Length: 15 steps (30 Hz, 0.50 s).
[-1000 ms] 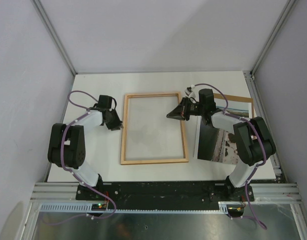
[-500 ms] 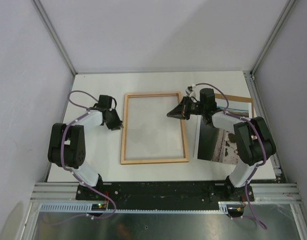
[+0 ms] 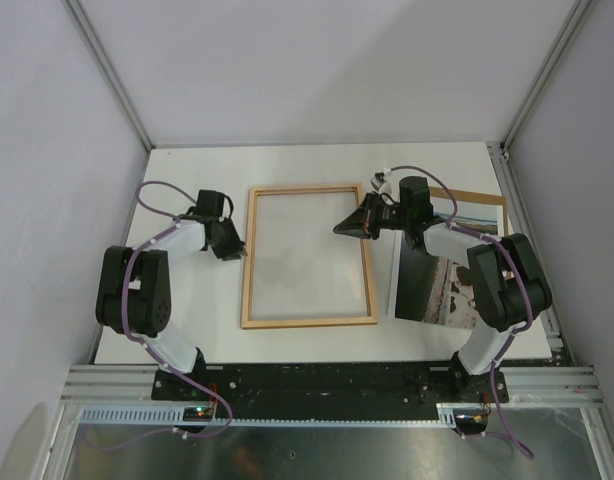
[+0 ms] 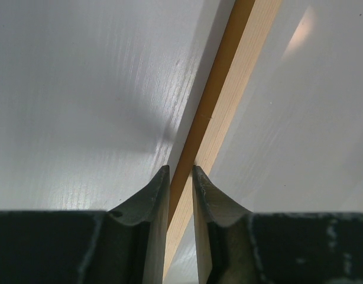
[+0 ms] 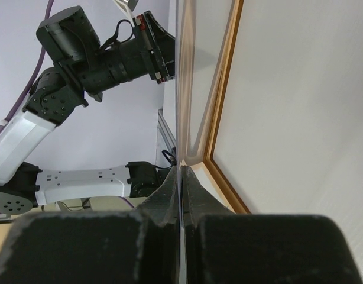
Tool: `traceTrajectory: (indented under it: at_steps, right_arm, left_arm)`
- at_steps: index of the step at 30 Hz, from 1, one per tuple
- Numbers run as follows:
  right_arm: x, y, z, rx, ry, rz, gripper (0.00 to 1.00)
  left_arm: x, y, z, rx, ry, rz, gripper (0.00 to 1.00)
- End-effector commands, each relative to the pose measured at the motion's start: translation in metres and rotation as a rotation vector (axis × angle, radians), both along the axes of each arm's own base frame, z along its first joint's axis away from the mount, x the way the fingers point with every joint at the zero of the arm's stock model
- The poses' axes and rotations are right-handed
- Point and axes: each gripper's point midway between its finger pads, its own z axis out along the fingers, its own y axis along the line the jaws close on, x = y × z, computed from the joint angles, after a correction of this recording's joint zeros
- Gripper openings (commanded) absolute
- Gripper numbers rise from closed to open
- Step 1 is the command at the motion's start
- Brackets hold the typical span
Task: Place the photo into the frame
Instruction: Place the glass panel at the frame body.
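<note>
Overhead, one wooden frame [image 3: 307,321] lies light face up at the middle of the white table [image 3: 307,165], its long axis running from the near edge to the far edge, between two robot arms. One photo [image 3: 422,290] rests well to the right of it and apart from it, partly hidden under the right arm. The print's long axis also runs near to far, with a slight tilt; the dark water is on its left side and the pale land on its right. One brown backing board [image 3: 482,196] shows beyond the photo's far edge, seemingly underneath it. The left gripper [image 3: 239,250] sits at the frame's left rail, and the wrist view shows its two fingers [image 4: 161,183] pinching that rail from both sides. The right gripper [image 3: 342,230] hangs over the upper part of the right rail, its jaws pressed together on the edge of one thin clear sheet [image 5: 182,89], seen edge-on in its wrist view, with a corner of the frame just beside it
</note>
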Motion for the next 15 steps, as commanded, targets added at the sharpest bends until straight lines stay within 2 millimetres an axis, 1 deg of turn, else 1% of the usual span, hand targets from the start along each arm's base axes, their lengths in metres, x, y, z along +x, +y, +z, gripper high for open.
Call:
traceTrajectory:
  at_steps: [1,7,15]
  right_arm:
    - [-0.0014,0.0018,0.0091,0.006,-0.063,0.015,0.00]
    - [-0.0007,0.0025,0.0048,-0.003,-0.065,0.015,0.00]
    - [-0.0048,0.0070,0.0013,-0.006,-0.071,0.038,0.00]
  left_arm:
    - [-0.0266,0.0105,-0.0320,0.070,0.127,-0.005,0.25]
    - [-0.0271,0.0104,-0.0324,0.071,0.128,-0.005,0.25]
    - [-0.0270,0.0100,-0.0330,0.068,0.130,-0.006,0.25]
